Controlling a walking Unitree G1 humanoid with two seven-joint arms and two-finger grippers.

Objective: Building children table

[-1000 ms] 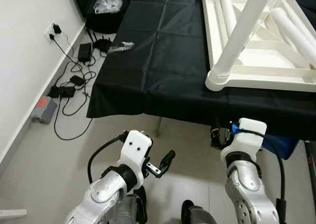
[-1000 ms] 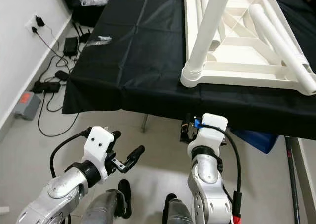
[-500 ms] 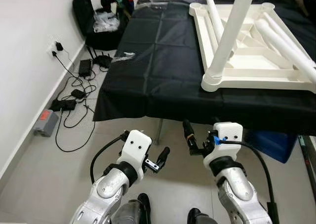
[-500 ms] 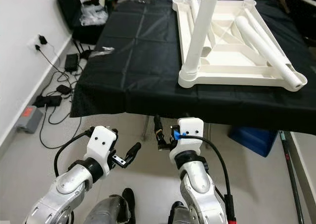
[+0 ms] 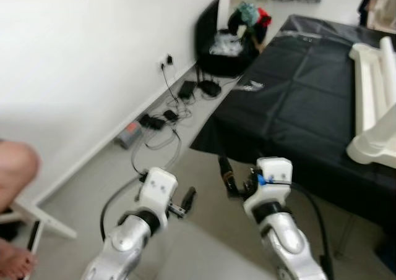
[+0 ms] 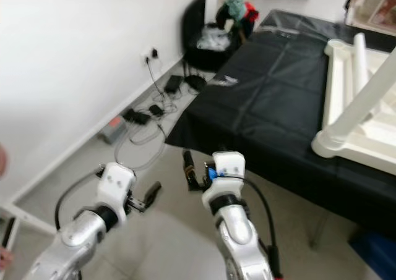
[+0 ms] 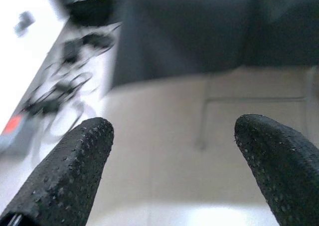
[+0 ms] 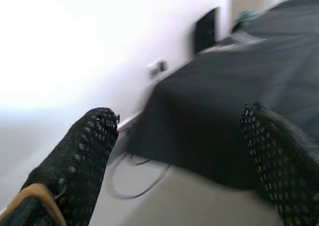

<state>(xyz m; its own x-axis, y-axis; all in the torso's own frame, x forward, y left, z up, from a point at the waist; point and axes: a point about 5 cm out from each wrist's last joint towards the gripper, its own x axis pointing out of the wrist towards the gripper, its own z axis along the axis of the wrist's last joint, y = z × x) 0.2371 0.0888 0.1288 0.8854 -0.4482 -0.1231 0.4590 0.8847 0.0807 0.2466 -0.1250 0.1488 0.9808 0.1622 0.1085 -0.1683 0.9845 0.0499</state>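
Both arms are low over the floor, beside the bench (image 5: pixel 297 101) with its black cloth. The left tool (image 7: pixel 172 151) is spread wide, grasping nothing. The right tool (image 8: pixel 187 151) is spread wide too. The white table frame (image 6: pixel 365 107) lies upside down on the bench, far from both tools.

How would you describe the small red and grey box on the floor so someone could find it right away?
Follow the white wall down to the floor, left of the black-draped table. Among the tangle of black cables and adapters, the box lies nearest the robot, the only grey and red thing there.
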